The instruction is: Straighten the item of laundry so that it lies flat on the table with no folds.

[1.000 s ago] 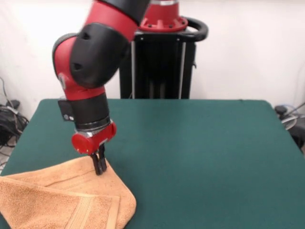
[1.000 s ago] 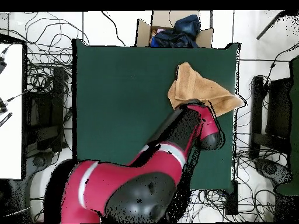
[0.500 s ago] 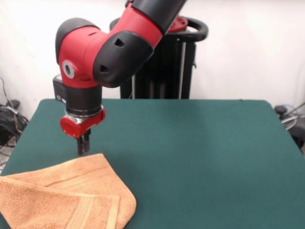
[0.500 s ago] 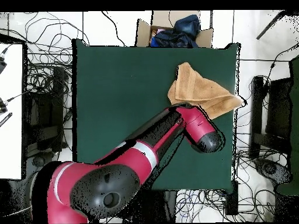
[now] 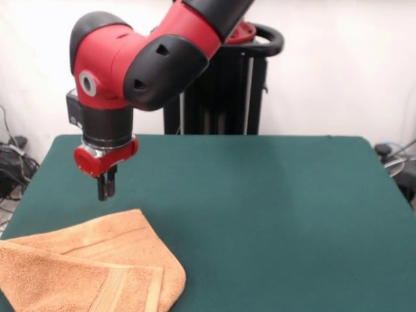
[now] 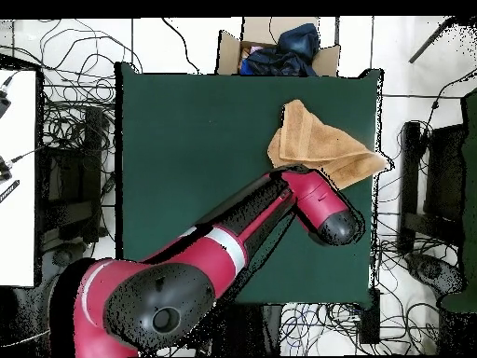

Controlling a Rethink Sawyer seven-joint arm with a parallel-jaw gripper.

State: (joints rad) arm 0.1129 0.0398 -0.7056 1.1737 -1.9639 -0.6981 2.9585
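Observation:
The peach-tan terry towel (image 5: 91, 266) lies folded over itself at the front left corner of the dark green table (image 5: 273, 214) in the front view, with a woven border band showing near its lower edge. In the overhead view the towel (image 6: 321, 144) lies at the table's (image 6: 196, 158) upper right, one corner reaching the right edge. My gripper (image 5: 105, 190) hangs shut and empty a little above the table, just beyond the towel's far edge. In the overhead view the arm's wrist (image 6: 321, 205) hides the gripper.
A cardboard box with dark cloth (image 6: 278, 48) stands beyond the table's top edge in the overhead view. Cables lie on the floor around the table. The black pedestal (image 5: 218, 91) stands at the far side in the front view.
My gripper has lifted off the towel's far edge and moved back and slightly left in the front view. The towel lies as before.

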